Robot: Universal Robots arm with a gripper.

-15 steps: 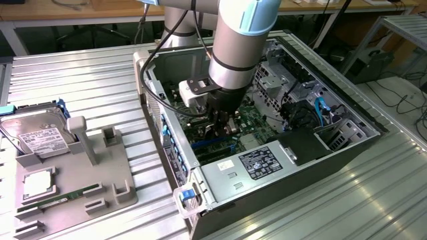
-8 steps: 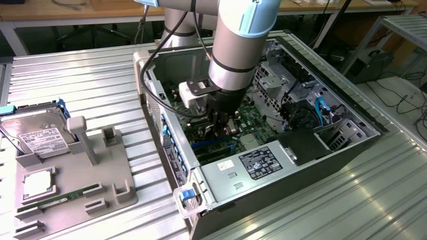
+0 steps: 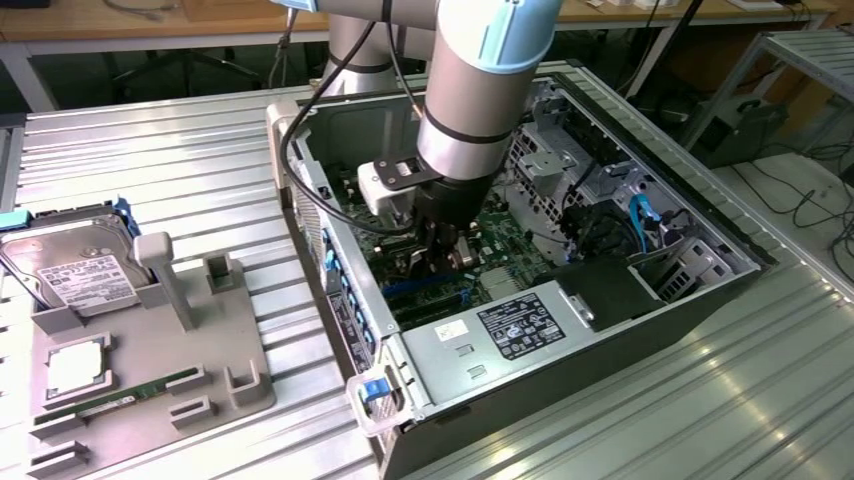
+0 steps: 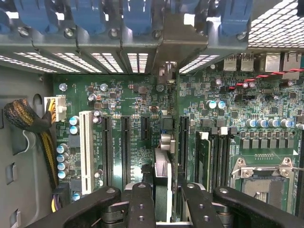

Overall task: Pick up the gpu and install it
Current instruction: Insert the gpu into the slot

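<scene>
I am seeing my black two-finger gripper (image 4: 162, 202) clamping the thin green edge-on gpu card (image 4: 162, 178) above the green motherboard (image 4: 228, 118) slots, inside the open grey computer case (image 3: 441, 350).

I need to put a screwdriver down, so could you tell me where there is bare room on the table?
Free: the ribbed table between the hard drive and the PC case, and right of the case in the exterior view. Crowded: the grey tray, and the case where the gripper holds the gpu.
</scene>
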